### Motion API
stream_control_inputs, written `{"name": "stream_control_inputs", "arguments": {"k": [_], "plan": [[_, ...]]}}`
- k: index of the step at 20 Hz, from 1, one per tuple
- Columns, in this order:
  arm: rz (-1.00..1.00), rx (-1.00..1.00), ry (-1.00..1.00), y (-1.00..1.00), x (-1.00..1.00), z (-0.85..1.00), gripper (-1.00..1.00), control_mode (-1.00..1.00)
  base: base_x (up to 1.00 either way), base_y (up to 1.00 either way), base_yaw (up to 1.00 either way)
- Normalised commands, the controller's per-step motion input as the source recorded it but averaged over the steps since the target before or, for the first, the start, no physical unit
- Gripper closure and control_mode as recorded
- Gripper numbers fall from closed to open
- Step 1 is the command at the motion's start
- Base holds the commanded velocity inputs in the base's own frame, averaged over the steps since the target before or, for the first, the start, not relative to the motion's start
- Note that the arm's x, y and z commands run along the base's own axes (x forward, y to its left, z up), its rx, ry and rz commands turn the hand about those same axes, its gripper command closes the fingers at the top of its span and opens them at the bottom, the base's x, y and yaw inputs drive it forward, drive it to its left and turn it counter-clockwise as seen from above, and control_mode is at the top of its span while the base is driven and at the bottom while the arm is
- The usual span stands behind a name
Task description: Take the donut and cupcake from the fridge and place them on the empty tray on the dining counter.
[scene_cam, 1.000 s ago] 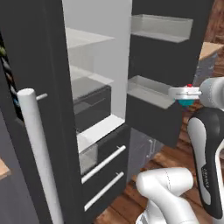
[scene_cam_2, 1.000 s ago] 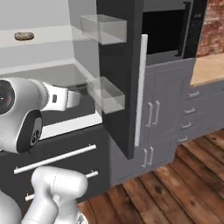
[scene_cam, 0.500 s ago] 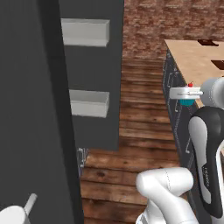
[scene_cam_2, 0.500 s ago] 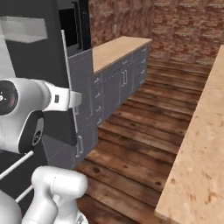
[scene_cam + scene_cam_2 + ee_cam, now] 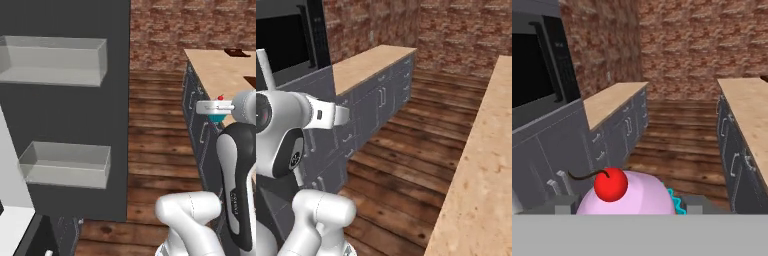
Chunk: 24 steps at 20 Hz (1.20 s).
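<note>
Cupcake [image 5: 628, 196] was out of fridge [image 5: 65, 100], jaws clamped on it; dining bench [image 5: 220, 70] placement and donut remained.

the white arm stands upright, forearm level, and its tool [image 5: 216, 108] is clamped on the cupcake [image 5: 217, 116].

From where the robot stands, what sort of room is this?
Most likely a home kitchen: an open fridge with clear door shelves, grey cabinets under a beige countertop, and a long dining counter. The hand carries a cupcake.
</note>
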Motion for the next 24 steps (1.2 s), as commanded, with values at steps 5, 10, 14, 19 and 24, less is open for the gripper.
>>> {"name": "stream_control_inputs", "arguments": {"k": [5, 10, 14, 19, 24], "plan": [[0.00, 0.00, 0.00, 0.00, 0.00, 0.00, 1.00, 1.00, 1.00, -0.83, 0.00], [0.00, 0.00, 0.00, 0.00, 0.00, 0.00, 1.00, 1.00, 1.00, -0.98, 0.01], [0.00, 0.00, 0.00, 0.00, 0.00, 0.00, 1.00, 1.00, 1.00, -0.11, 0.00], [0.00, 0.00, 0.00, 0.00, 0.00, 0.00, 1.00, 1.00, 1.00, 0.62, 0.06], [0.00, 0.00, 0.00, 0.00, 0.00, 0.00, 1.00, 1.00, 0.91, -0.80, 0.07]]}}
